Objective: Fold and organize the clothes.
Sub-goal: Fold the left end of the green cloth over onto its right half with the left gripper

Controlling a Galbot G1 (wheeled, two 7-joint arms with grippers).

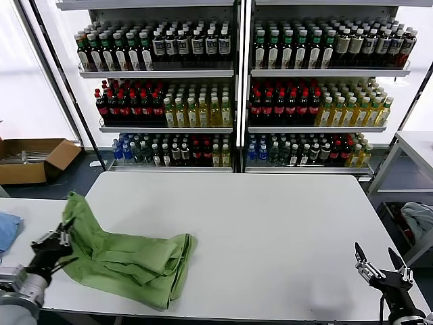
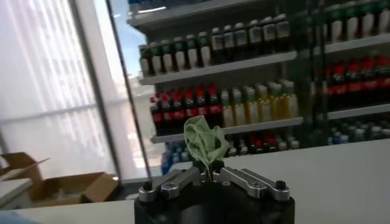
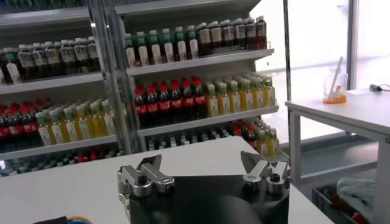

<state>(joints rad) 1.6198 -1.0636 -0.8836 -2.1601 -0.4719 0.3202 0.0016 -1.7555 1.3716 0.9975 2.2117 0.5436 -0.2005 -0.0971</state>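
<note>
Left gripper [image 1: 59, 242]: jaws are closed on a bunched fold of the light green polo shirt [image 1: 128, 257]; in the left wrist view a tuft of fabric [image 2: 206, 141] is seen pinched between them and standing up above them. Right gripper [image 1: 380, 265]: jaws are spread wide, nothing is held; it is parked near the table's front right corner, well apart from the shirt.

Shirt location: front left area of the white table [image 1: 270, 223], crumpled lengthwise, one end lifted at the left gripper, remainder resting on the tabletop.

Handling (est.): fabric is judged light, soft, limp, w/ no stiffness, so sag and bunching are expected. Recommended grip pts: hem corners, shoulder seams or collar edge, not mid-panel. Both grippers are likely req'd to spread it flat.
</note>
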